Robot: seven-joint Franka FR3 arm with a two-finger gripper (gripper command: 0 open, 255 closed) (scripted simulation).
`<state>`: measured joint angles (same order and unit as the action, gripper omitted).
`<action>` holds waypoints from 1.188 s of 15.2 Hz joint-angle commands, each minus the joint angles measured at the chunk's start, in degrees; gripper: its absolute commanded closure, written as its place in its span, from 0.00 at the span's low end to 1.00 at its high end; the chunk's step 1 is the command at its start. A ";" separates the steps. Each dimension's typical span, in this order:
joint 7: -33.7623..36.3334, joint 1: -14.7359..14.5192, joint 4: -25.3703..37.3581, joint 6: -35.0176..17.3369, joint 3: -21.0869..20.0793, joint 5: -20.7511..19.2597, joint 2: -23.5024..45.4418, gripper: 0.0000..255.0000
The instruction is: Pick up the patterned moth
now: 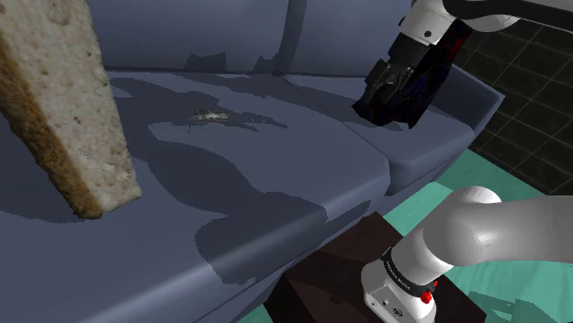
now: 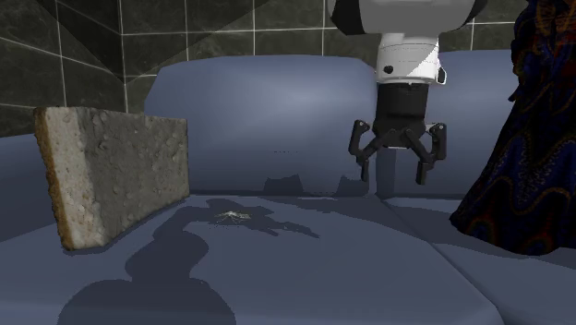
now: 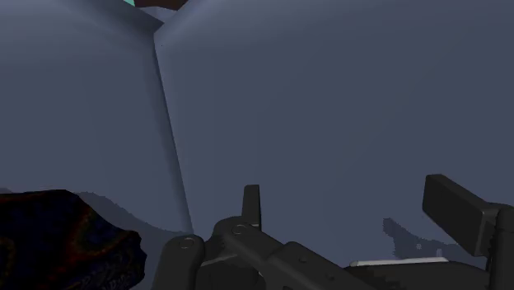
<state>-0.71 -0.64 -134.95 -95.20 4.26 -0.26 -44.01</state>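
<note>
Hand (image 2: 394, 174) is hanging wide open, gripping nothing, and hovering above the blue-grey sofa (image 2: 369, 268) near the seam between two seat cushions. The small pale patterned moth (image 2: 231, 217) is lying flat on the seat, well apart from the hand toward the second exterior view's left, near a big bread-like slab (image 2: 115, 171) standing upright on the seat.
</note>
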 commanded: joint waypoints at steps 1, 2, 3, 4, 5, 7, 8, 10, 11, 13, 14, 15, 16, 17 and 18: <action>0.00 0.00 0.00 0.00 0.00 0.00 0.00 0.00; 2.81 0.01 -0.53 -0.60 -1.54 0.97 0.07 0.00; 5.60 0.03 -0.95 -1.24 -3.10 1.96 0.26 0.00; 8.39 0.05 -1.26 -1.91 -4.65 2.94 0.58 0.00; 11.16 0.07 -1.45 -2.61 -6.21 3.90 1.04 0.00; 16.67 0.15 -1.49 -4.10 -9.34 5.76 2.32 0.00; 19.41 0.23 -1.34 -4.88 -10.89 6.64 3.15 0.00; 24.90 0.40 -0.70 -6.50 -13.95 8.20 5.17 0.00; 27.64 0.52 -0.21 -7.33 -15.46 8.88 6.35 0.00; 33.12 0.88 1.09 -9.00 -18.45 10.00 9.03 0.00; 35.86 1.12 1.91 -9.84 -19.92 10.42 10.52 0.00; 38.60 1.42 2.83 -10.66 -21.40 10.75 12.11 0.00; 41.37 1.73 3.85 -11.47 -22.84 10.95 13.79 0.00; 44.15 2.10 4.98 -12.26 -24.28 11.05 15.56 0.00; 46.96 2.47 6.20 -13.02 -25.69 11.00 17.42 0.00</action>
<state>43.12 1.43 -129.97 -107.42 -20.00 10.68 -28.46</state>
